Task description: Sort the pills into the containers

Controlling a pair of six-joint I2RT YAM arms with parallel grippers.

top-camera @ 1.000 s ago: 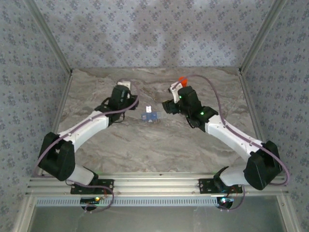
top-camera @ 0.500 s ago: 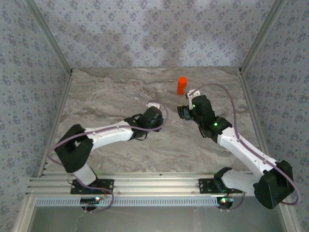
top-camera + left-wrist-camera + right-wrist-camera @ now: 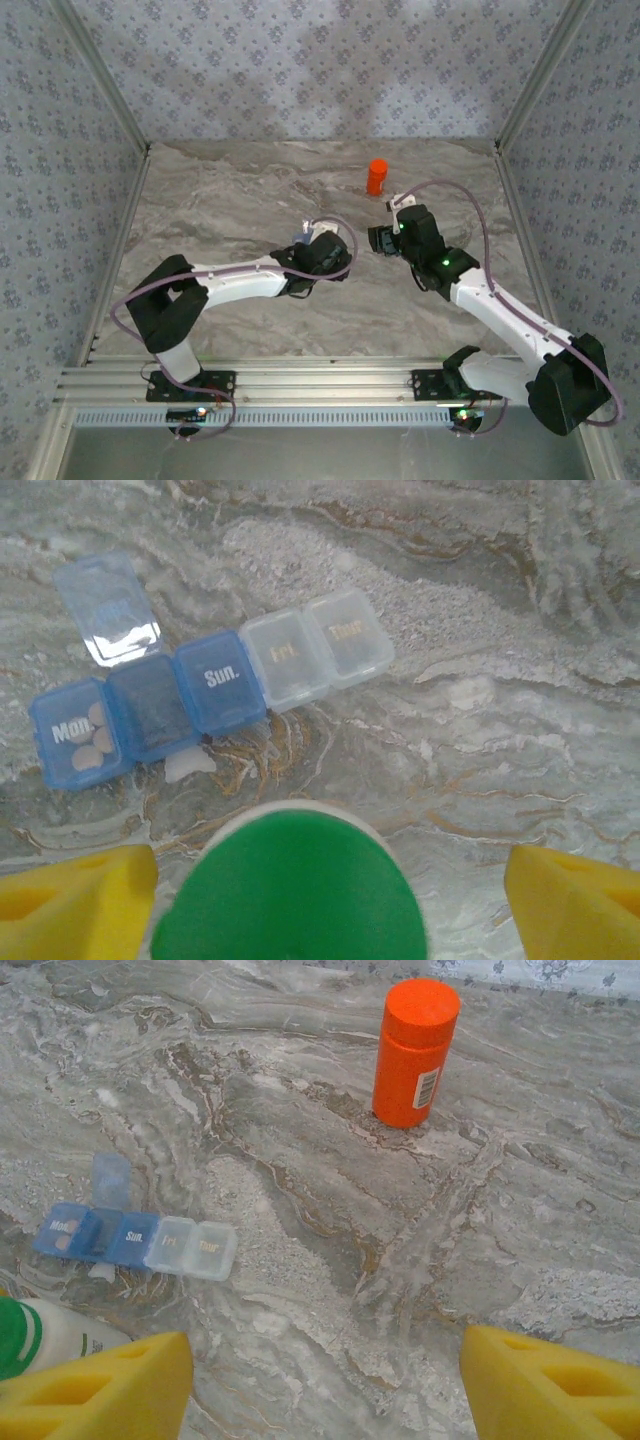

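Note:
The pill box (image 3: 215, 685) lies flat on the marble, a row of blue and clear compartments. One blue lid (image 3: 105, 610) is flipped up over an empty cell. Several pale pills (image 3: 88, 745) sit in the "Mon" cell. My left gripper (image 3: 330, 890) is open, with the green cap of a white bottle (image 3: 290, 885) between its yellow fingers (image 3: 75, 900) and a gap on the right. The right gripper (image 3: 325, 1370) hangs open over bare table, right of the pill box (image 3: 135, 1240).
An orange bottle (image 3: 413, 1052) stands upright at the back (image 3: 376, 177), apart from both arms. The white bottle (image 3: 60, 1335) shows at the lower left of the right wrist view. In the top view the left gripper (image 3: 303, 245) and right gripper (image 3: 378, 240) face each other mid-table.
My left arm swung from the back left to the middle, over the pill box. The right arm pulled back from the orange bottle, which now stands free.

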